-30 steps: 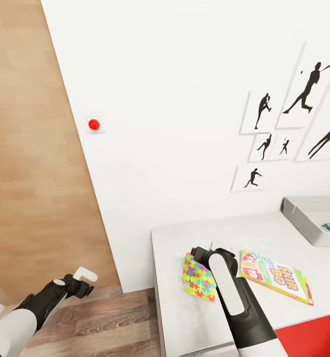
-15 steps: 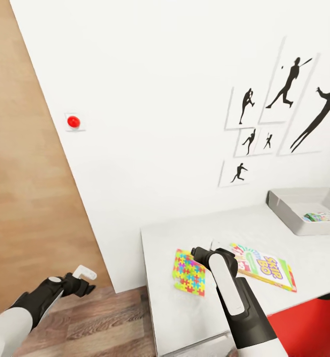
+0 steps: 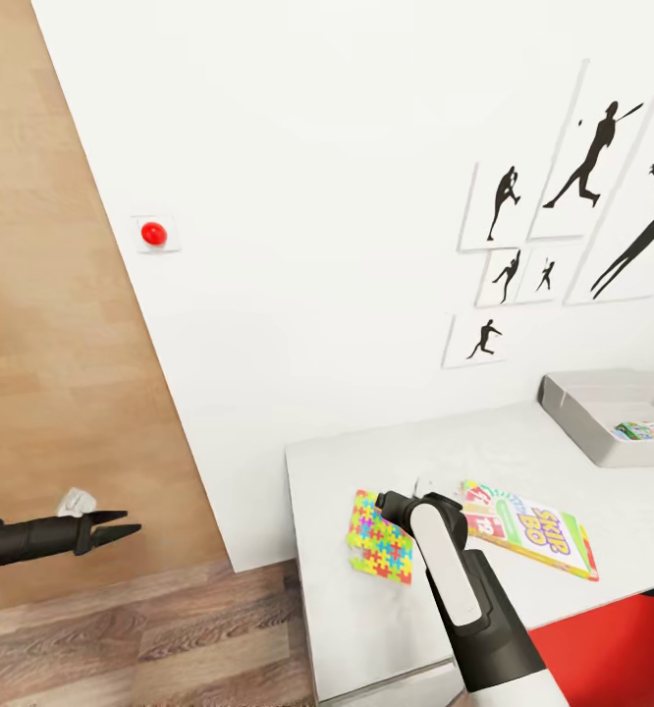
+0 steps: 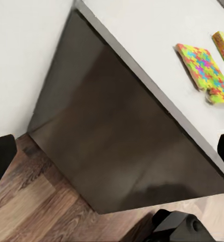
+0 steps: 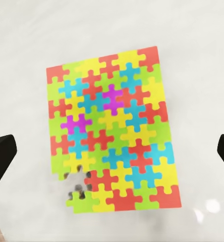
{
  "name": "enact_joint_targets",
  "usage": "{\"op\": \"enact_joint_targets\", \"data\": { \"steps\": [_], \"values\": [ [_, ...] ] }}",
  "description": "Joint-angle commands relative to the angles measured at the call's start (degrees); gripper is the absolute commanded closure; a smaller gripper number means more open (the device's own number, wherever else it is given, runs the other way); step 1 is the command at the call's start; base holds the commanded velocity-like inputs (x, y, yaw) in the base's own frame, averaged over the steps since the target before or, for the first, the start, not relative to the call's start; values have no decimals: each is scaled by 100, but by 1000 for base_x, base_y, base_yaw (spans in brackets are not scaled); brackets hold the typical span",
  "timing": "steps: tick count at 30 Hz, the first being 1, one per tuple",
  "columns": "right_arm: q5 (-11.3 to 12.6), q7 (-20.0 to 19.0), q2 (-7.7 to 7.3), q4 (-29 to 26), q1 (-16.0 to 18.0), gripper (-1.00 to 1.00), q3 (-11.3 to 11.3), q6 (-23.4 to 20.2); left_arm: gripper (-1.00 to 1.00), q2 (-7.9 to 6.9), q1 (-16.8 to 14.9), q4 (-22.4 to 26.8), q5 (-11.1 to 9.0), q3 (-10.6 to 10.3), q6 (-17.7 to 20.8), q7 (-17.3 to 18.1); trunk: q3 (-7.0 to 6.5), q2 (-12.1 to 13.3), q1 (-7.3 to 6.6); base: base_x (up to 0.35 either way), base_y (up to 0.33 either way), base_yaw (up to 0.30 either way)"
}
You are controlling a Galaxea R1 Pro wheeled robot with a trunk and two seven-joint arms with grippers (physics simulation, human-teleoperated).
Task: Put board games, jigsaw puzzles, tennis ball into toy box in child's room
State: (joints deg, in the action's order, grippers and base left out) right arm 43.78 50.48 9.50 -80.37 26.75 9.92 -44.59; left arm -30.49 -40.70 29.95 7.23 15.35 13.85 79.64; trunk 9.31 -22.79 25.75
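One jigsaw puzzle (image 3: 380,537) lies flat near the left end of the light-grey table (image 3: 386,447). My right arm (image 3: 450,579) reaches over it. In the right wrist view my right gripper (image 5: 112,154) hangs open above the puzzle (image 5: 112,131), its dark fingertips (image 5: 1,159) wide apart on either side. To the puzzle's right lies a yellow, green and red board game (image 3: 533,523). The grey toy box (image 3: 587,432) stands at the table's far right with a green printed box (image 3: 647,429) inside. My left gripper (image 3: 121,525) is open off the table's left end, over the floor.
A white wall with black baseball silhouettes (image 3: 582,187) and a red button (image 3: 153,233) rises behind the table. A wood panel (image 3: 52,344) stands to the left, plank floor (image 3: 170,638) below. The table's dark end panel (image 4: 117,141) faces my left gripper. Something red (image 3: 622,648) sits at the table's front right.
The puzzle by my right wrist still lies flat. My left arm has swung left and slightly up, its fingers now pointing level toward the table. The camera shifted a little.
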Motion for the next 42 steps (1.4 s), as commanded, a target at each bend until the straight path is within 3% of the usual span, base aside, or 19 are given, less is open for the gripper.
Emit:
{"op": "enact_joint_targets", "data": {
  "steps": [1, 4, 8, 42],
  "values": [
    [52, 59, -1, -6, 6, -100, 6, -15, -100, -29, -8, 16, 73, 258, 75, 238, 18, -12, 4, 0, 0, 172],
    [55, 57, -1, -5, 6, -100, 9, -15, -100, -86, -8, 31, 88, 532, 92, 484, 26, -12, 4, 2, 0, 98],
    [66, 55, -1, -5, 6, -100, 10, -15, -100, -115, -8, 36, 93, 657, 120, 593, 29, -12, 4, 15, 0, 23],
    [56, 53, 4, 243, 15, -100, 3, -15, -100, -108, -8, 37, 77, 689, 233, 588, 117, -12, 4, 34, 12, 38]
  ]
}}
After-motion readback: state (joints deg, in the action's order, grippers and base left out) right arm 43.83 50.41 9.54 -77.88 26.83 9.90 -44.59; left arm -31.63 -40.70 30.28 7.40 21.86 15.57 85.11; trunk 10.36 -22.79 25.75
